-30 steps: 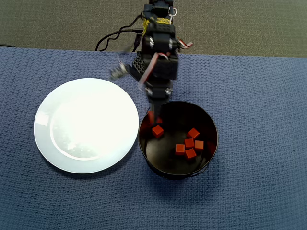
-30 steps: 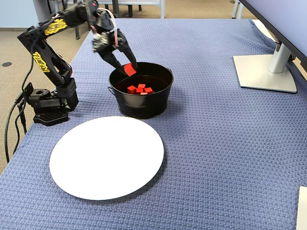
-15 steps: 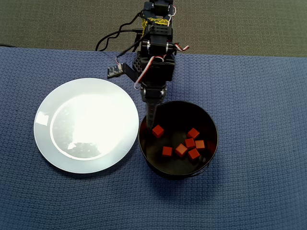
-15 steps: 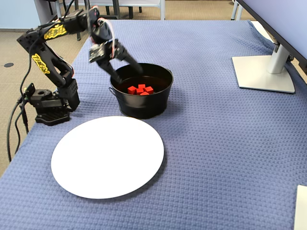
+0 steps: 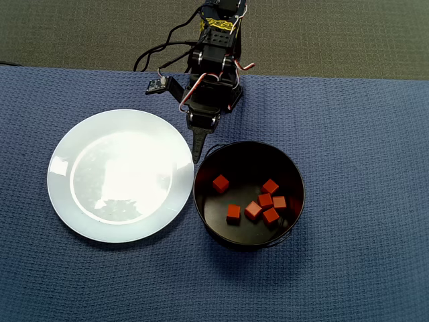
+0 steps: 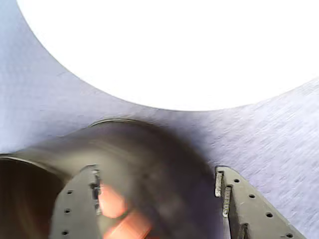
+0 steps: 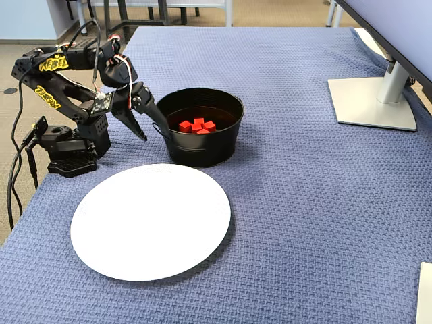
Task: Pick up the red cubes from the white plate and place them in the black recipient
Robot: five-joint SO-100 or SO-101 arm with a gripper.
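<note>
Overhead view: red cubes point(image 5: 256, 201) inside black recipient point(image 5: 295, 178); gripper point(image 5: 199, 153) empty, fingers apart.

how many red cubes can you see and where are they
7 red cubes, all inside the black pot: one at upper left, one lower, five clustered right. The white plate is empty; the pot wall may hide another.

Table covered in blue woven cloth point(image 7: 304, 202). Directly on it: white plate point(image 7: 150, 219) near left, black recipient point(image 7: 200, 127) just beyond it, arm base point(image 7: 67, 152) far left, monitor stand point(image 7: 373, 101) far right.
</note>
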